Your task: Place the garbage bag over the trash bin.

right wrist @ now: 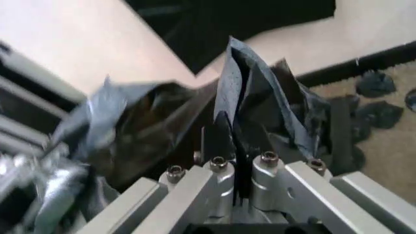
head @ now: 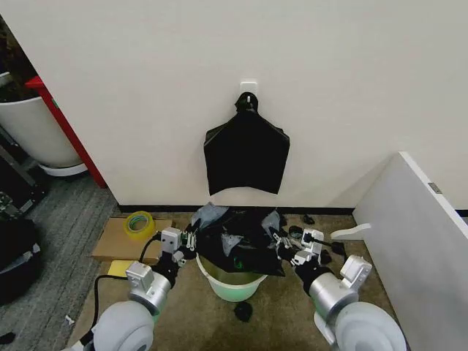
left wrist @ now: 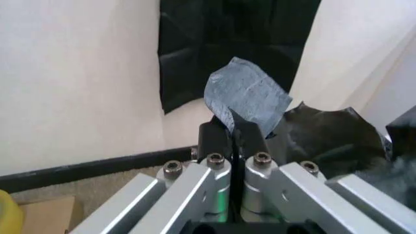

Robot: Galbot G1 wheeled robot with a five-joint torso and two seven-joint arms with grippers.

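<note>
From the head camera I have the thin, crinkly black plastic garbage bag [head: 238, 245] bunched over the mouth of the round cream-white bucket with the pale green base, the trash bin [head: 232, 287], which stands on brown carpet against a white wall. My left claw [head: 188, 243] holds the bag's left edge and my right claw [head: 282, 246] its right edge. The mouth looks crumpled, not spread — if I lower it like this, I judge the film may fold into the bin instead of wrapping the rim. A flat black bundle [head: 246, 152] hangs on the wall above; a roll of yellow tape [head: 138, 224] lies on cardboard [head: 121, 240] to the left, a white panel [head: 417, 234] stands to the right, and black scraps [head: 243, 311] dot the carpet.

At the left wrist, the claw [left wrist: 235, 127] is clamped on a grey-looking flap of the bag [left wrist: 247, 97]; the bite is narrow, so a hard pull could slip or tear it.

At the right wrist, the claw [right wrist: 234, 130] pinches a gathered fold [right wrist: 250, 85] — possibly both layers, which would keep the mouth closed.
</note>
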